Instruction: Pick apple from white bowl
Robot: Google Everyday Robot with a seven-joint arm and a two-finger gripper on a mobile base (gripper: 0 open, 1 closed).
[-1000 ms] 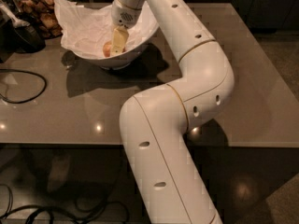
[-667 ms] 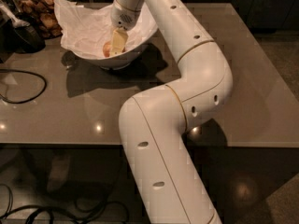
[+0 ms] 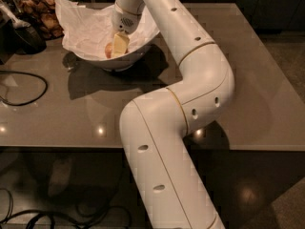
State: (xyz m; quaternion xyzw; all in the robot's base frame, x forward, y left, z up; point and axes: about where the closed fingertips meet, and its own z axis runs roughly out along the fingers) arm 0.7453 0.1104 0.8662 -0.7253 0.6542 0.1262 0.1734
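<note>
One long white arm bends over the bench (image 3: pixel 267 80) and reaches down into the white bowl (image 3: pixel 125 62). Its gripper (image 3: pixel 119 44) is low inside the bowl, right against the apple (image 3: pixel 108 49), which peeks out on one side of it. The apple sits on crumpled paper (image 3: pixel 86 27) near the bottom, so I think the gripper has to come from above. I cannot tell if the gripper is wide, narrow or squeezing the apple. Brown snacks (image 3: pixel 45 15) sit near the bowl.

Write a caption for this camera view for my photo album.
The robot's gripper hangs inside the white bowl on the table, right next to the apple.
</note>
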